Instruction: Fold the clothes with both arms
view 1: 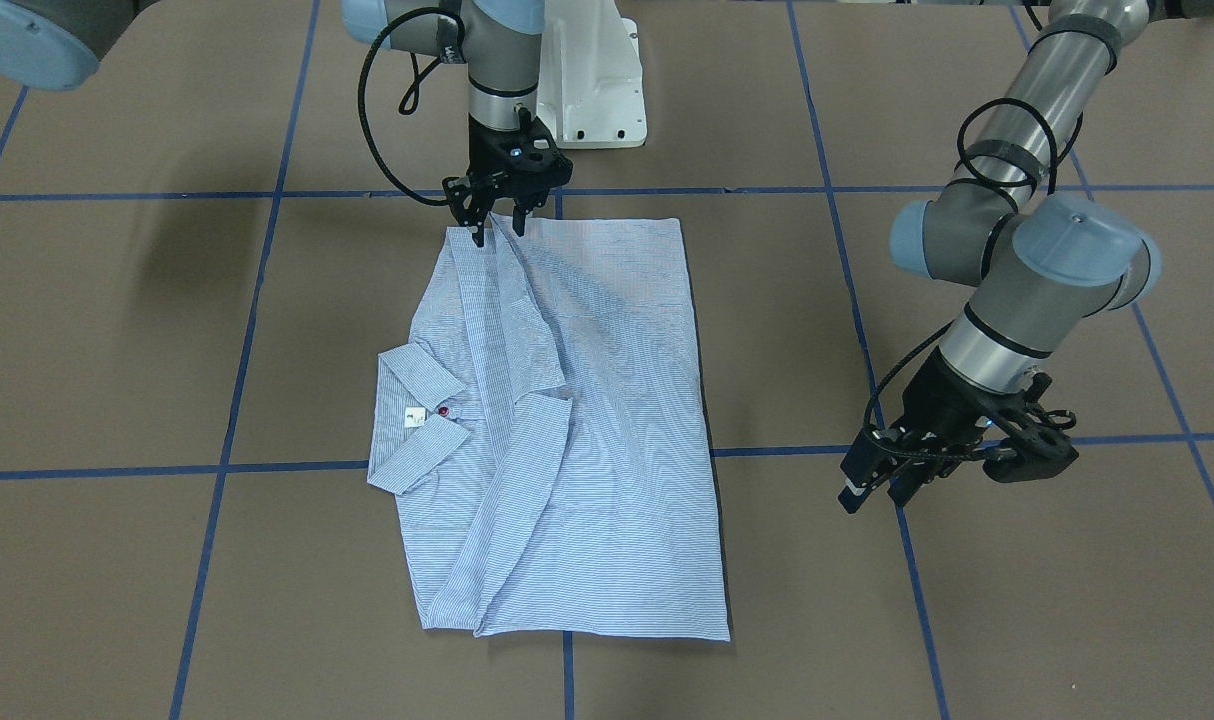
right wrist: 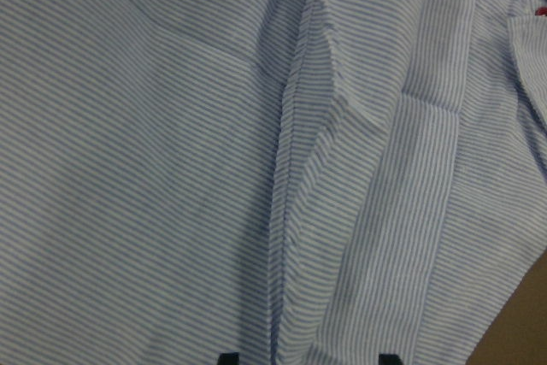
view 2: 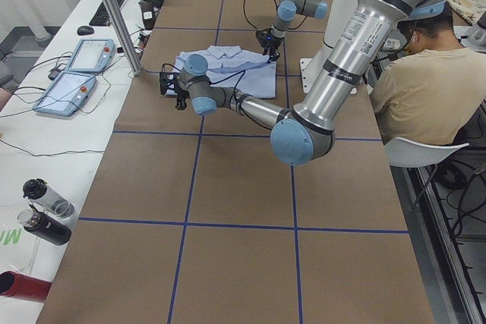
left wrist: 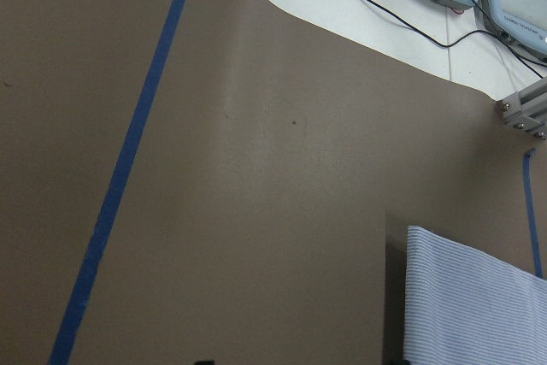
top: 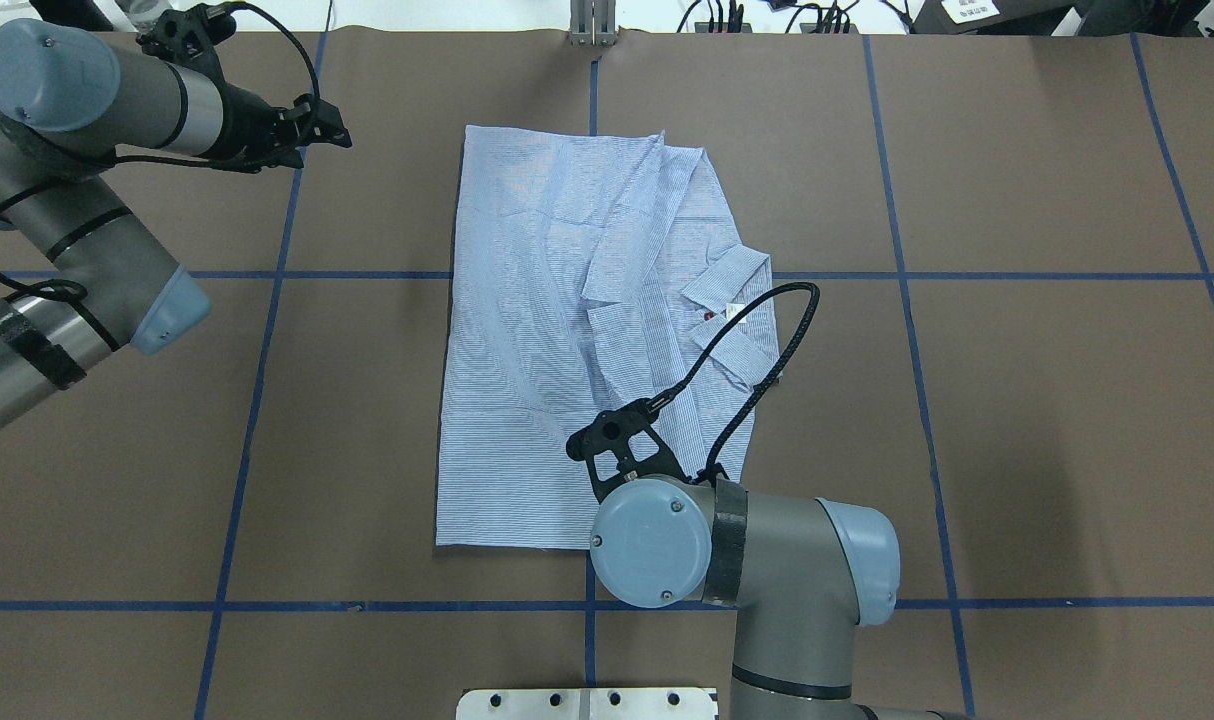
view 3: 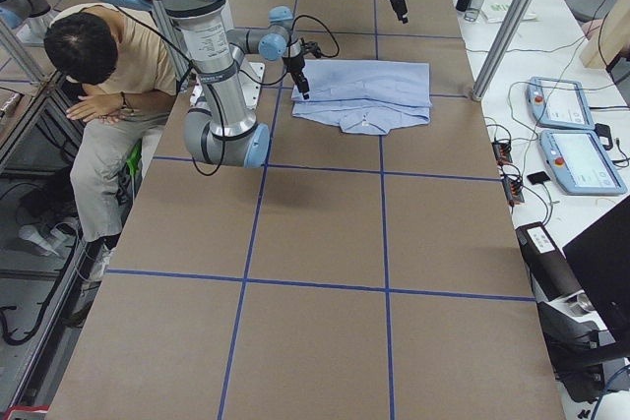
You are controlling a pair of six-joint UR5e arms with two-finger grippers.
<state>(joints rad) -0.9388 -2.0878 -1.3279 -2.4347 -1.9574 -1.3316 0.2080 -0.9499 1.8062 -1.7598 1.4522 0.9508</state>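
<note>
Shirt (view 1: 587, 400) x1, folded. R claw (view 1: 499, 232) wide at edge; L claw (view 1: 875, 495) wide, apart.

Bare brown tabletop (view 1: 117, 330) lies open all round the folded blue-and-white striped shirt (view 1: 607, 400). The black two-finger right tool (view 1: 499, 228) stands at the shirt's robot-side corner, its grey arm (top: 767, 560) overhanging that edge; the left tool (view 1: 877, 495) hangs well apart from the shirt, over bare tabletop
</note>
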